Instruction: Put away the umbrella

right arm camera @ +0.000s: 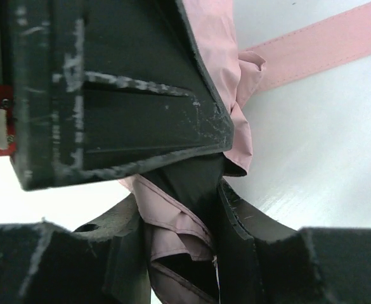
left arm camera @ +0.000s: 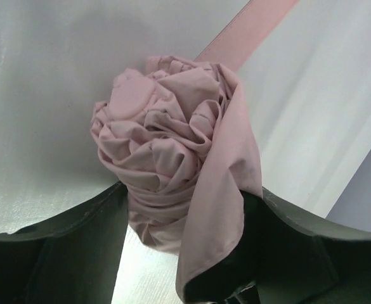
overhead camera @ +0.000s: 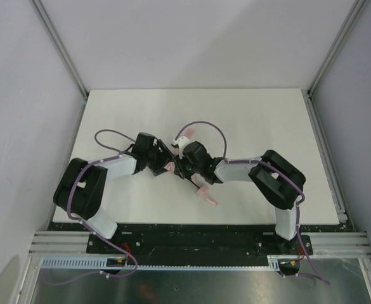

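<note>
1. While both grippers are standing close together over the table (overhead camera: 267,126), the umbrella (left arm camera: 166,152) is showing as a crumpled, pale pink bundle of fabric.
2. The left gripper (left arm camera: 191,193) is holding it, with the bundle filling the gap between its fingers.
3. The right gripper (right arm camera: 179,209) is pinching pink folds in a narrow gap.
4. The umbrella's flat pink strap (right arm camera: 312,47) is lying beyond the fingertips.

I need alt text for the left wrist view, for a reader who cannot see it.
The pale pink umbrella, crumpled into a bundle, sits between the two dark fingers of the left gripper, seen against the white table. A flat pink strap runs from behind it toward the top right.
</note>
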### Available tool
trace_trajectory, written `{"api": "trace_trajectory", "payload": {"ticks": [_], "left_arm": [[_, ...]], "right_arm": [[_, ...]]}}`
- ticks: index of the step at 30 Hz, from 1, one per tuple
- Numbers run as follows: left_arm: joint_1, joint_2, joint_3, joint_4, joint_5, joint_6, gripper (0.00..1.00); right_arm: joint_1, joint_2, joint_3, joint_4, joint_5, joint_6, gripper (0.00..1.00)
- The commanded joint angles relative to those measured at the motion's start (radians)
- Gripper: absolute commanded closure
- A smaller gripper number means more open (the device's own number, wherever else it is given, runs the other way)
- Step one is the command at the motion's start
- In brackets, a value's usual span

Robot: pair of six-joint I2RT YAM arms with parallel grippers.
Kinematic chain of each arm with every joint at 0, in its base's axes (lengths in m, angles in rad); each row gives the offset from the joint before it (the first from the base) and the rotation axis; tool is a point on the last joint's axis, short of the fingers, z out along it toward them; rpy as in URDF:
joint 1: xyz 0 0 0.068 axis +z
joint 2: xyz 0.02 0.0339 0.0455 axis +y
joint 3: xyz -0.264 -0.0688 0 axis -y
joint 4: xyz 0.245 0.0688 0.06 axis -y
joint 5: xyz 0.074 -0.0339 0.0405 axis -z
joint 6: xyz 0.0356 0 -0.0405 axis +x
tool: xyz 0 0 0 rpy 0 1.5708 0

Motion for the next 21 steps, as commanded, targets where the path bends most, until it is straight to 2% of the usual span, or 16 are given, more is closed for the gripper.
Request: {"api": "trace_trajectory", "payload": {"ticks": [1,6,13,17,21], "left_arm": [[0.015,-0.008,-0.016,-0.126,-0.067,0.092,0.27],[-0.005,0.026,-0.003,-0.102,-0.032,0.078,0.31],[-0.025,0.051,-0.002,-0.088,-0.030,0.066,0.35],[-0.026,0.059,-0.005,-0.083,-0.034,0.065,0.58],[-0.027,0.054,-0.016,-0.065,-0.032,0.056,0.84]], "right_arm": [[-0.101,-0.062,-0.030,0.038,-0.238,0.150,1.00],[-0.161,-0.040,-0.051,0.157,-0.428,0.313,1.00],[-0.249,0.073,-0.111,0.467,-0.676,0.649,1.00],[-0.278,0.115,-0.124,0.578,-0.755,0.774,1.00],[-0.284,0.106,-0.127,0.578,-0.772,0.791,1.00]]}}
